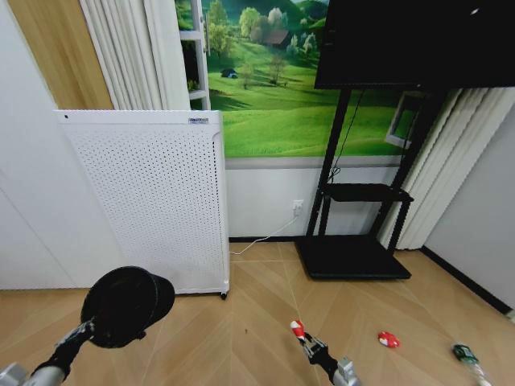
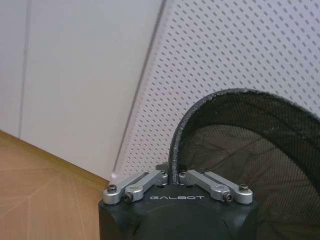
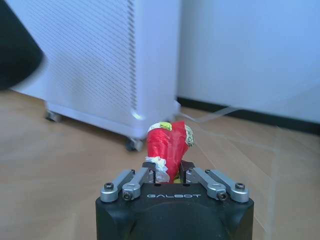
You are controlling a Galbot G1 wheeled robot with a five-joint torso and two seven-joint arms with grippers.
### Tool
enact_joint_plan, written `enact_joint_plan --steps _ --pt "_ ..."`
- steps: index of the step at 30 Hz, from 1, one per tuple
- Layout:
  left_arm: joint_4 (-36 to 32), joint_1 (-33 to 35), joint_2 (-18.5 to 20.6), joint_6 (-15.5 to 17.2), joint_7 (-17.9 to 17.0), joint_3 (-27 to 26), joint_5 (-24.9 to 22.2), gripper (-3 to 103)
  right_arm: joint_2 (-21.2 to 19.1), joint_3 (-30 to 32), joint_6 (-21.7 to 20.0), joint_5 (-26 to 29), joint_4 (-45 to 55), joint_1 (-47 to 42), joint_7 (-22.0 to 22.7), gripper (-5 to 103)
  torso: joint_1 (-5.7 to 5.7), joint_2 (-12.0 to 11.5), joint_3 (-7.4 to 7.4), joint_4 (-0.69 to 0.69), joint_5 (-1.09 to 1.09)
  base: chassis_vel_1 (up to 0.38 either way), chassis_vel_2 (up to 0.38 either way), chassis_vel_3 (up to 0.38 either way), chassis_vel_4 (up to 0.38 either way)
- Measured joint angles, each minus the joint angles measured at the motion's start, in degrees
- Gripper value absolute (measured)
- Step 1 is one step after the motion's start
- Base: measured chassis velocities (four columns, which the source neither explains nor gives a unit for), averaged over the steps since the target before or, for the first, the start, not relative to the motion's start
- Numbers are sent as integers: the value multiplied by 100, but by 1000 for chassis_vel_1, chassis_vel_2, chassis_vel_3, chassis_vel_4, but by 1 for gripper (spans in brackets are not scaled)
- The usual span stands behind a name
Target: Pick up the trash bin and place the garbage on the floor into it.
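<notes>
- The left gripper (image 2: 174, 181) is clamped on the rim of the trash bin (image 1: 126, 305), holding it tipped above the floor (image 1: 241, 322) before the white purifier (image 1: 153, 201).
- The right gripper (image 3: 170, 176) pinches a red-and-white scrap (image 3: 169, 147).
- Judged step: dropping it in; the scrap must come over the bin's mouth.
- Another scrap (image 1: 389, 339) and what looks like a bottle (image 1: 464, 354) lie on the floor's right.
</notes>
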Motion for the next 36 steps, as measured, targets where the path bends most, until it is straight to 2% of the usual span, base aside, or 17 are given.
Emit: enact_joint_plan --steps 1,3,4,6,9,11,12,14,15,16,17,19,20,21,26,29,36 --pt "0 0 0 0 0 0 0 3 0 0 0 0 0 0 0 24 0 0 0 0 0 0 0 0 0" --pt "113 -87 129 -66 35 458 336 3 -21 -53 120 181 568 -173 -225 24 0 0 0 -1 -2 0 0 0 0" --pt "113 -87 129 -66 35 458 336 3 -21 -53 120 181 568 -173 -225 24 0 0 0 -1 -2 0 0 0 0" --pt "247 -202 179 -125 37 854 516 3 -69 -94 210 341 999 -262 -449 24 0 0 0 -4 -1 0 0 0 0" --pt "362 -275 194 -144 26 1137 542 3 -169 -156 234 456 1332 -272 -644 24 0 0 0 -3 -2 0 0 0 0" --pt "653 -460 264 -147 -55 1570 468 3 -404 -288 234 648 1761 -282 -891 24 0 0 0 0 0 0 0 0 0" --pt "653 -460 264 -147 -55 1570 468 3 -404 -288 234 648 1761 -282 -891 24 0 0 0 0 0 0 0 0 0" --pt "1163 -774 431 -148 -113 2183 410 3 -637 -465 235 761 2032 -309 -1017 24 0 0 0 -2 -1 0 0 0 0" --pt "1163 -774 431 -148 -113 2183 410 3 -637 -465 235 761 2032 -309 -1017 24 0 0 0 -2 -1 0 0 0 0" --pt "1491 -993 523 -148 -119 2644 400 3 -764 -612 246 767 2110 -285 -1054 24 0 0 0 -2 -2 0 0 0 0" --pt "1491 -993 523 -148 -119 2644 400 3 -764 -612 246 767 2110 -285 -1054 24 0 0 0 -2 -2 0 0 0 0" --pt "1972 -1461 609 -147 -91 3405 555 3 -902 -930 286 731 2120 -174 -1075 24 0 0 0 -2 -2 0 0 0 0" --pt "1972 -1461 609 -147 -91 3405 555 3 -902 -930 286 731 2120 -174 -1075 24 0 0 0 -2 -2 0 0 0 0" --pt "2061 -1624 591 -148 -40 3627 703 3 -918 -1073 312 684 2029 -113 -1073 24 0 0 0 -3 -2 0 0 0 0" --pt "2030 -1978 482 -131 84 4235 767 3 -799 -1490 394 461 1734 50 -1069 24 0 0 0 -3 -2 0 0 0 0" --pt "1938 -2088 561 -82 103 4577 785 3 -672 -1751 395 349 1614 114 -1061 24 0 0 0 -4 -1 0 0 0 0" --pt "1533 -1777 670 97 104 4868 758 3 -398 -2181 427 158 1079 387 -977 24 0 0 0 -2 -1 0 0 0 0"
